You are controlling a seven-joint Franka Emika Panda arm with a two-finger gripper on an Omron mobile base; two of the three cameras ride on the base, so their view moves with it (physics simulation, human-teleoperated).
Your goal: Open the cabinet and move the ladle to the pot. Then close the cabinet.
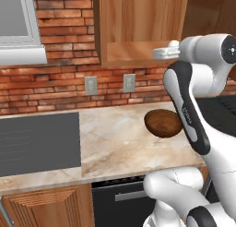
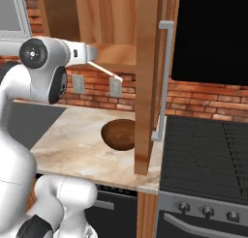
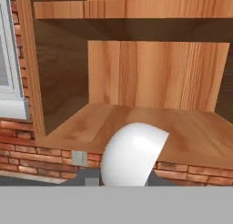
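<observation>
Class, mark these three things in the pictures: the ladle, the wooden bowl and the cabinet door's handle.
ladle (image 3: 132, 152), hand view, on its rounded cup.
wooden bowl (image 1: 162, 123), left base view, on its side.
cabinet door's handle (image 2: 166, 77), right base view, on its vertical bar.

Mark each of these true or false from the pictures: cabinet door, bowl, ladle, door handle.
1. The wall-hung brown wooden cabinet has its door open. True.
2. The round dark-brown wooden bowl sits on the black stove. False: it rests on the marble counter.
3. The silvery-white metal ladle lies flat on the cabinet's shelf. False: it is off the shelf, slanting down in the air in front of the brick wall.
4. The door carries a long vertical silver bar handle. True.
</observation>
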